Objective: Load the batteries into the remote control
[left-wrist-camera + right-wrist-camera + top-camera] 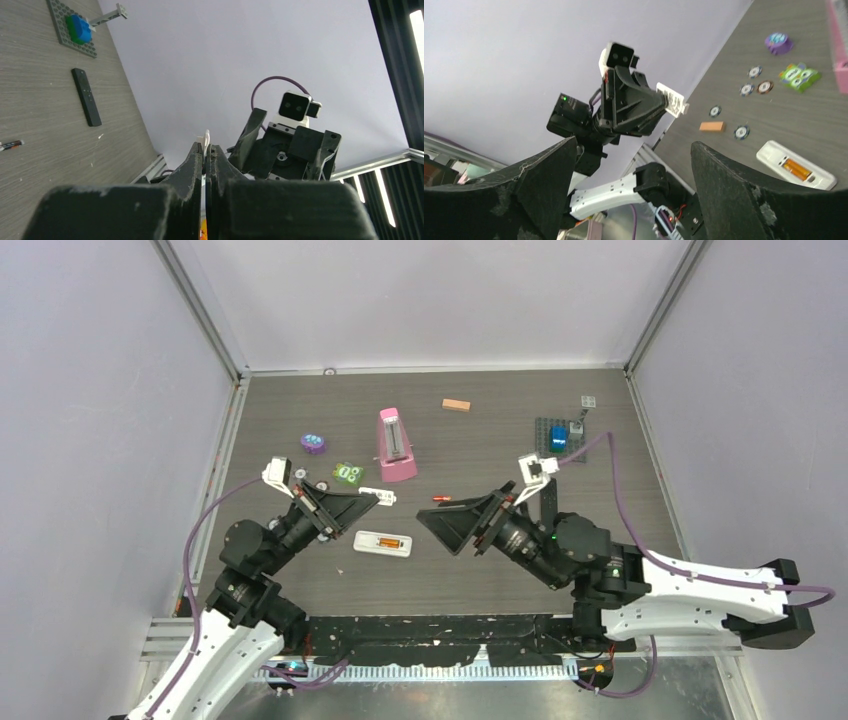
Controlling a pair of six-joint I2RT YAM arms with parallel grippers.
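The white remote control (383, 542) lies face down in the middle of the table, its compartment open, with orange batteries (796, 169) seated inside. One red battery (441, 499) lies loose on the table behind it, also visible in the left wrist view (11, 145). My left gripper (377, 499) hovers well above the remote's far side, shut on a thin white ribbed cover (672, 101); its tip pokes out past the fingers (206, 139). My right gripper (440, 530) is to the right of the remote, open and empty (634, 145).
A black remote (86, 96) lies by the right arm. A grey baseplate (545, 440) with a blue brick is at back right. A pink wedge (396, 445), an orange block (456, 405), a purple piece (313, 444), a green piece (348, 473) and several chips (746, 89) are scattered about.
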